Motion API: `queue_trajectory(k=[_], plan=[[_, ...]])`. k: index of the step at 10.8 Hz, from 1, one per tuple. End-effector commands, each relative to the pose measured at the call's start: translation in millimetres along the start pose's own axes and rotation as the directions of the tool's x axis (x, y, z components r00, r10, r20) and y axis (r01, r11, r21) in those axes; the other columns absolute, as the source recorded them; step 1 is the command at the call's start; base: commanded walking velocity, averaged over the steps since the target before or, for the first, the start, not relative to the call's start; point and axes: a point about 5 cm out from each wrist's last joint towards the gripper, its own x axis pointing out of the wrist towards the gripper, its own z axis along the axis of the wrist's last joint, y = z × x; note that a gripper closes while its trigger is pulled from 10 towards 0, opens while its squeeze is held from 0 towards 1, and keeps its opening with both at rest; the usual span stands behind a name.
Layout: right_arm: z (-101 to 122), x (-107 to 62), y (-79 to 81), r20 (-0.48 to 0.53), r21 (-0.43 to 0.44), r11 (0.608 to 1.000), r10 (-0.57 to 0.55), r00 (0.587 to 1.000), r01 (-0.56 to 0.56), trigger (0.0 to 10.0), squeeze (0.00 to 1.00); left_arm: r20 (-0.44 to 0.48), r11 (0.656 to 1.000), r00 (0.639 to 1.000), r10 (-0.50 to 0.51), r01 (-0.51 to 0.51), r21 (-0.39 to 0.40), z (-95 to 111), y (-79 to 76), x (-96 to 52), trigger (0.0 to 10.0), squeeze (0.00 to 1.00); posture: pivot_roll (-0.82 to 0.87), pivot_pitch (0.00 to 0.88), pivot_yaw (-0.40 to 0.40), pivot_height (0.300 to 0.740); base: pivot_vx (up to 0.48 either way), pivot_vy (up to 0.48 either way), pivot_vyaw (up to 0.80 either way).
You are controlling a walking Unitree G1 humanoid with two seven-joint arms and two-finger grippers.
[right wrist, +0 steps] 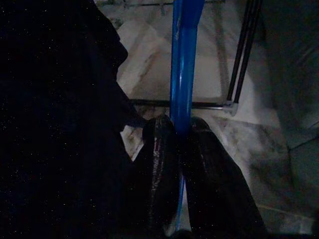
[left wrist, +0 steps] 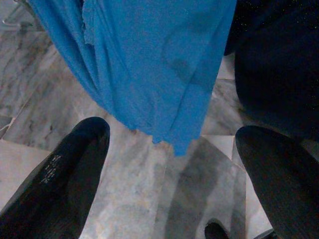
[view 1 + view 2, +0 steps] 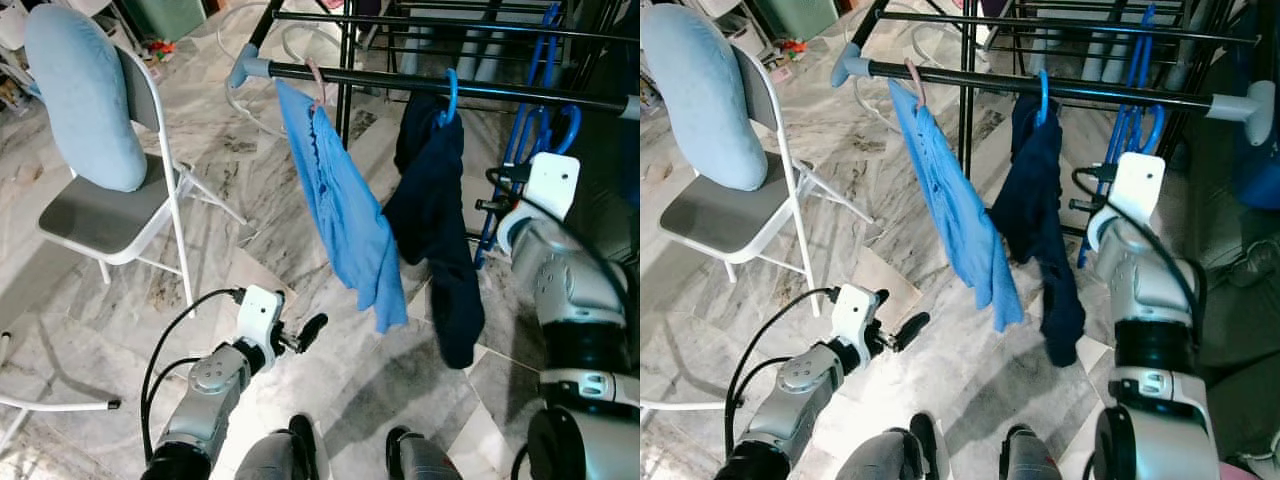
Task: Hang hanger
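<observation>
Your right gripper (image 1: 180,132) is pinched on a blue hanger (image 1: 182,59) beside the navy garment (image 3: 440,240), so you've got it but must yet hook it over the rail (image 3: 450,88) above, while your left gripper (image 2: 169,149) idles spread wide below the blue shirt (image 3: 345,215).

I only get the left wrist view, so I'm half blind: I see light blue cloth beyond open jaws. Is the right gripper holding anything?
Observer: Yes. The right gripper has its jaws shut on a bright blue plastic hanger.
Operator: What does my light blue cloth hang from?
Observer: The light blue garment hangs from a pink hanger on the black metal rail.
Operator: And the dark cloth beside it?
Observer: That is a navy garment on a blue hanger hook, on the same rail, to the robot's right.
</observation>
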Motion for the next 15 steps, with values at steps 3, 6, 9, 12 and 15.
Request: queue_trajectory(k=[3,6,9,12,15], plan=[[31.1,-0.8,3.0,0.055,0.032,0.999,0.003,0.999,-0.005,10.0,0.00,-0.035,1.000,0.999,0.006,-0.006,0.000,-9.6,1.8,-4.6,10.0,0.00,-0.05,0.222,0.138,0.740,0.000,0.000,0.00],[40.3,8.2,1.7,0.035,0.022,1.000,-0.009,0.999,0.009,10.0,0.00,-0.042,1.000,0.999,0.006,-0.006,-0.001,-11.4,0.9,-4.8,10.0,0.00,-0.05,0.226,0.135,0.740,0.000,0.000,0.00],[20.1,22.2,-3.9,-0.045,0.035,0.999,-0.030,0.999,0.032,10.0,0.00,-0.051,1.000,0.999,0.011,-0.011,-0.001,-14.1,0.3,-7.8,10.0,0.00,-0.04,0.235,0.126,0.740,0.000,0.000,0.00],[0.4,28.1,-5.4,-0.091,0.033,0.999,-0.037,0.995,0.041,10.0,0.00,-0.059,1.000,0.998,0.015,-0.015,-0.002,-16.2,0.7,-9.3,10.0,0.00,-0.03,0.239,0.123,0.740,0.000,0.000,0.00],[-1.0,28.0,-7.3,-0.055,0.059,0.998,-0.020,0.998,0.024,10.0,1.00,-0.067,1.000,0.998,0.011,-0.010,0.002,-16.6,-1.2,-8.3,10.0,0.00,-0.04,0.239,0.126,0.740,0.000,0.000,0.00]])
